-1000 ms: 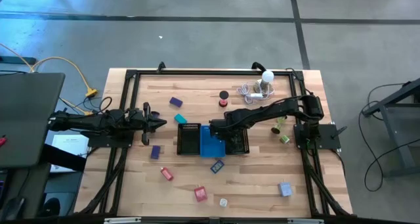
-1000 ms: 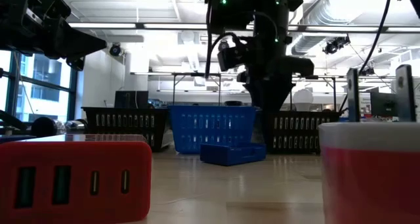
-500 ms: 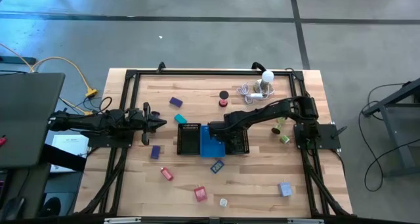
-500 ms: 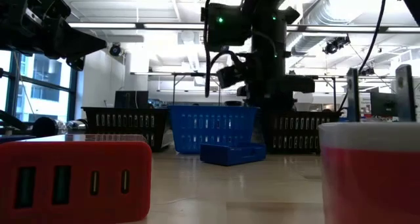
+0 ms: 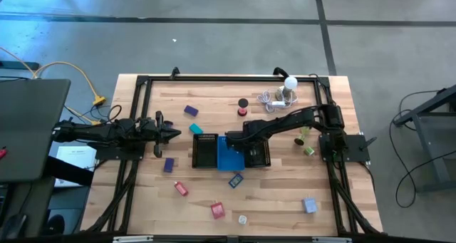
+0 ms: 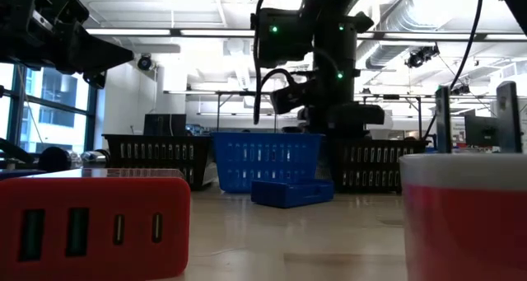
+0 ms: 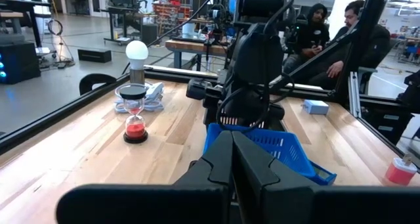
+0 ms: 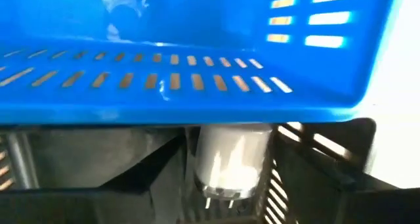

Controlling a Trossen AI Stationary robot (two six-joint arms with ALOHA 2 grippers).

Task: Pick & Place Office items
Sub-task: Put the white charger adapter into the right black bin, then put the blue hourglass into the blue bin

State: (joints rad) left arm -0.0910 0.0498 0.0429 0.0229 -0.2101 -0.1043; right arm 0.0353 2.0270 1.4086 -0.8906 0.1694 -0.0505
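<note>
1. Between the right gripper's (image 8: pixel 226 211) fingers we see a white plug-like item (image 8: pixel 230 159), now slack as the jaws spread, over the black mesh tray (image 5: pixel 258 154) beside the blue tray (image 5: pixel 229 156).
2. We judge this placement nearly complete.
3. The left gripper (image 5: pixel 175 135) waits closed at the table's (image 5: pixel 285 193) left.
</note>
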